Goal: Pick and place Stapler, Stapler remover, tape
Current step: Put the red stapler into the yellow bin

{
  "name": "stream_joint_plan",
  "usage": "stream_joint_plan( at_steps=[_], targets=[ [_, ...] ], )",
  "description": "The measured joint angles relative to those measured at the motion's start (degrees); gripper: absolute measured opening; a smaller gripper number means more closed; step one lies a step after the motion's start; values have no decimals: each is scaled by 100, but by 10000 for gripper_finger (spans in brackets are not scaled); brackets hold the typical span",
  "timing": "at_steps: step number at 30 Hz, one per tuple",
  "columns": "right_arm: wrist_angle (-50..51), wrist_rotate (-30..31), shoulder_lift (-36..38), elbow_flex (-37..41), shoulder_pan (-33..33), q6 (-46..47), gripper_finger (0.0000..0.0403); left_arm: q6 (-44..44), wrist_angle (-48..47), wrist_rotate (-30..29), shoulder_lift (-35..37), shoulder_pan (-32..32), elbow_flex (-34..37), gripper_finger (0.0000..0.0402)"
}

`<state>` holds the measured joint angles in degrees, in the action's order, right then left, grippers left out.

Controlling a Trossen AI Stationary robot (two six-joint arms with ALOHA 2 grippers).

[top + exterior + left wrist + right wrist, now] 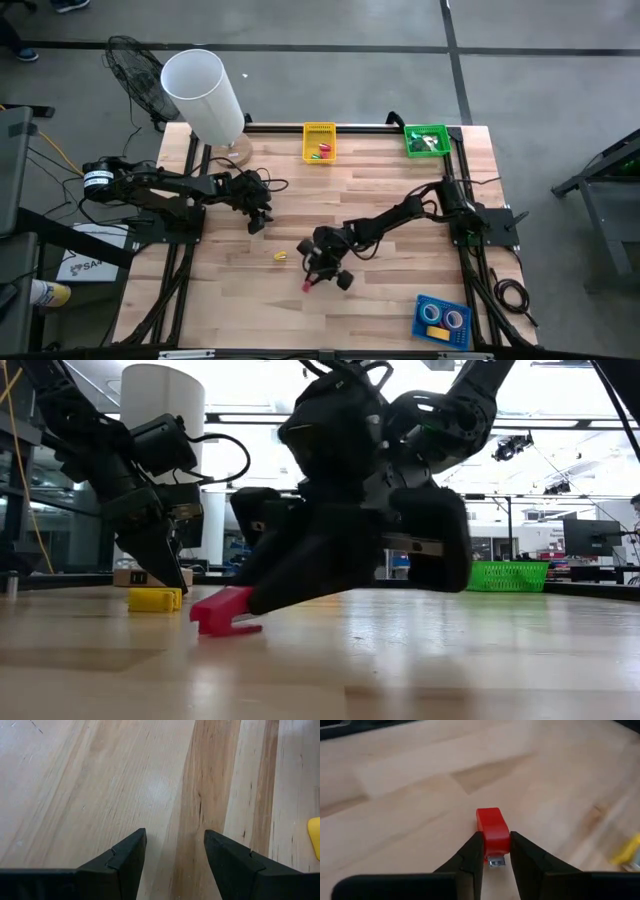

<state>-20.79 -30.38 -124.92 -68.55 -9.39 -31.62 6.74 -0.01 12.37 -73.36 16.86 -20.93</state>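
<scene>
Right gripper (496, 851): fingers pinch the red stapler (492, 831), which is held just over the wooden table (390, 300) in front of its middle. Left gripper (174, 849): fingers spread, empty, low over bare wood, yellow stapler (154, 599) nearby.

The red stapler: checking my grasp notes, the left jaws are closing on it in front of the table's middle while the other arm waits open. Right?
Wrong arm. The right gripper closes its jaws on the red stapler, as the right wrist view shows; the left gripper waits open over bare table.
</scene>
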Motion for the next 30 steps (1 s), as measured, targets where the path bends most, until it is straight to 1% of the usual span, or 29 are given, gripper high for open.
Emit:
stream_joint_plan(
  at_steps=[5, 8, 16, 20, 23, 26, 30],
  targets=[
    [-2, 625, 27, 0, 11, 347, 72, 0, 0, 1, 0, 0, 0, 202],
    [247, 1049, 162, 0, 57, 464, 72, 0, 0, 1, 0, 0, 0, 202],
    [1382, 2581, 977, 0, 326, 484, 72, 0, 2, 1, -1, 0, 0, 202],
    [1893, 3370, 1361, 2, 630, 622, 72, 2, 2, 3, 0, 0, 0, 202],
    [2126, 3843, 1590, 2, 922, 623, 72, 0, 2, 3, 0, 0, 0, 202],
    [2213, 4111, 1705, 2, 1262, 619, 72, 1, 2, 1, -2, 0, 0, 202],
    [2156, 4218, 1740, 2, 1772, 617, 72, 2, 4, 3, -2, 0, 2, 202]
  ],
)
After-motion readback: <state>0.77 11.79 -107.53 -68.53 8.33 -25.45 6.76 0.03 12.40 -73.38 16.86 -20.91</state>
